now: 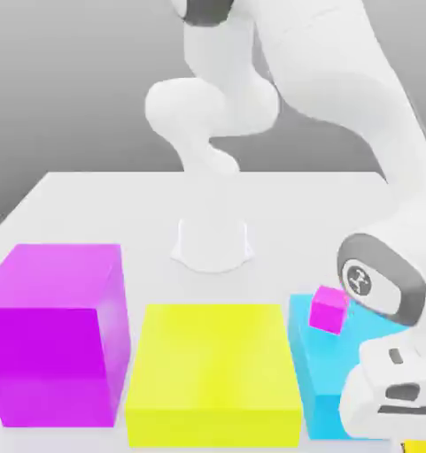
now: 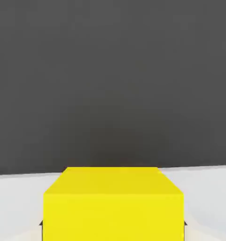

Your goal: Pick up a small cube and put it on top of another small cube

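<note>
A small yellow cube (image 2: 113, 202) sits close in the hand view, held above the white table. My gripper (image 2: 113, 225) is shut on it, a dark fingertip (image 2: 41, 224) showing at each side of the cube. In the exterior view the white hand (image 1: 389, 394) hangs low at the exterior view's right, with a sliver of the yellow cube (image 1: 422, 446) under it at the picture's edge. A small magenta cube (image 1: 329, 310) rests on a cyan block (image 1: 315, 376), just to the left of the hand.
A large yellow block (image 1: 214, 372) lies in the middle front and a large magenta block (image 1: 57, 332) stands at the exterior view's left. The arm's white base (image 1: 213, 241) stands on the white table (image 1: 101, 212) behind them.
</note>
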